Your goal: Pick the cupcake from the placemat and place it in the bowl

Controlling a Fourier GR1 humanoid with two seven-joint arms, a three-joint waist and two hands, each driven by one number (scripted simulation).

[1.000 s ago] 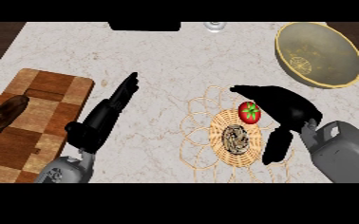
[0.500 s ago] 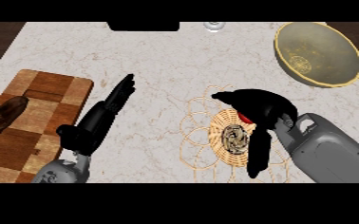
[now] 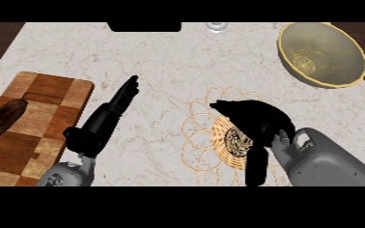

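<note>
My right hand [image 3: 257, 118] is domed over the middle of the woven yellow placemat [image 3: 200, 128], its fingers curled down where the cupcake stood. The cupcake itself is hidden beneath the hand. The thumb points down toward the mat's near edge. An empty yellow-green bowl [image 3: 324, 48] sits at the far right of the counter, well apart from the hand. My left hand [image 3: 107, 118] rests open at the left, its straight fingers pointing up and to the right, holding nothing.
A wooden cutting board [image 3: 43, 121] lies at the left edge with a dark brown object [image 3: 10, 113] on it. A glass [image 3: 217, 25] and a black object [image 3: 145, 26] stand along the far edge.
My right hand has slid left over the placemat and curled down over the red-topped cupcake, which no longer shows. The left hand has barely moved.
</note>
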